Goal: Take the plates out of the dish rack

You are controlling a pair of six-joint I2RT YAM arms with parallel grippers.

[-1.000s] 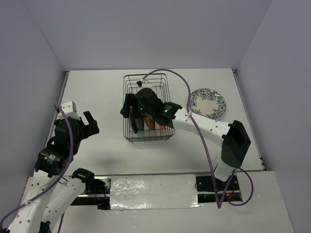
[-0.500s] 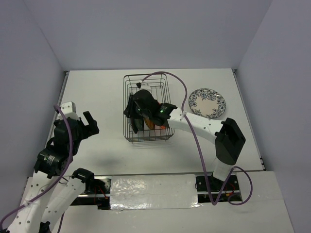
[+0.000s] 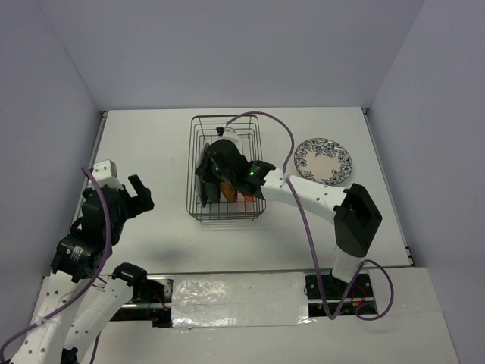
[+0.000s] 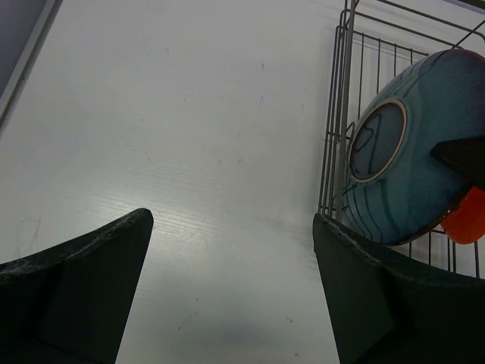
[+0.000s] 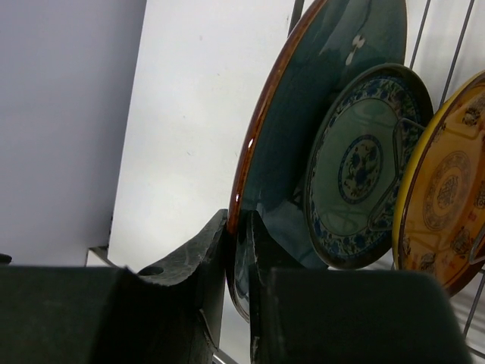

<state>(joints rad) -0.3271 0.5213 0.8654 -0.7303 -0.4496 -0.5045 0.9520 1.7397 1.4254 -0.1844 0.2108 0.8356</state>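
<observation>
Your right end effector is clenched on the rim of the orange-rimmed teal plate, one finger on each face. That plate stands on edge inside the dish rack, against the rack's left wall, with a blue-patterned plate and a yellow patterned plate just beside it, further into the rack. Expect to draw it out along its own plane. Your left end effector hangs released, well left of the rack.
</observation>
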